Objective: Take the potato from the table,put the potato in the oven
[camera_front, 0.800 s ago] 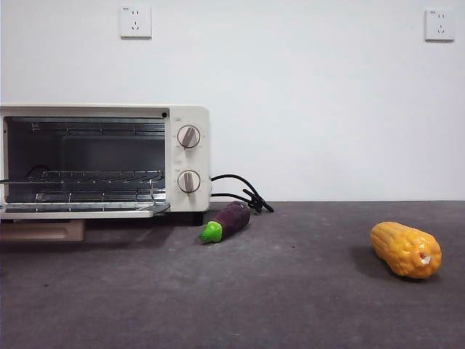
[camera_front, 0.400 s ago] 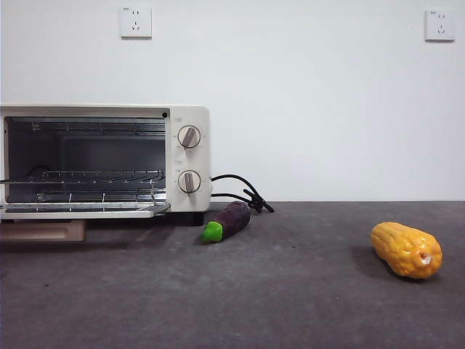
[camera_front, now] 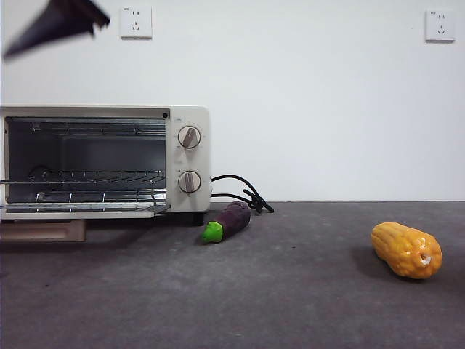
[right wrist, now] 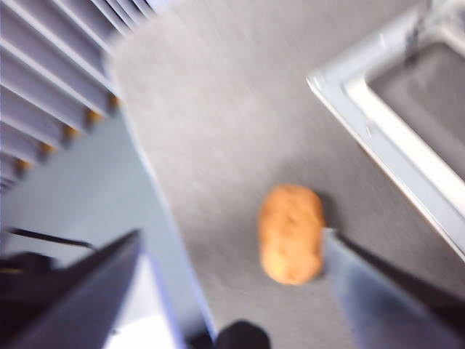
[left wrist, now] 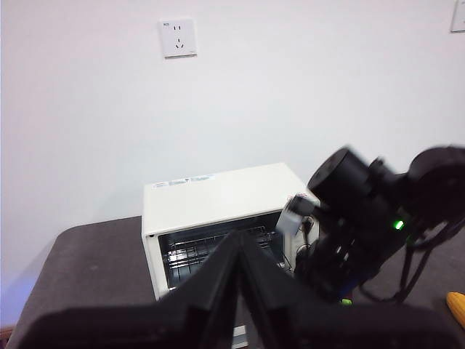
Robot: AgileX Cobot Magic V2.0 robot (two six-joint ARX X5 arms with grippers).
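The orange-brown potato (right wrist: 291,233) lies on the grey table (right wrist: 218,109), blurred in the right wrist view, close to the edge of the oven's lowered door (right wrist: 378,131). My right gripper (right wrist: 231,234) is open above it, one jaw on each side and neither touching it. The front view does not show the potato. The cream oven (camera_front: 190,116) stands at the left with its door down and its wire racks bare. A black arm tip (camera_front: 58,18) shows at that view's top left corner. My left gripper (left wrist: 242,240) hangs shut and empty, high up and facing the oven (left wrist: 218,189) and the right arm (left wrist: 363,211).
A purple eggplant (camera_front: 227,221) lies by the oven's right corner next to its black cord (camera_front: 243,193). A yellow corn cob (camera_front: 405,249) rests at the right of the table (camera_front: 290,305). The oven door's handle hangs under the lowered door.
A black arm tip has come into the front view at the top left corner. The oven, eggplant and corn have not moved.
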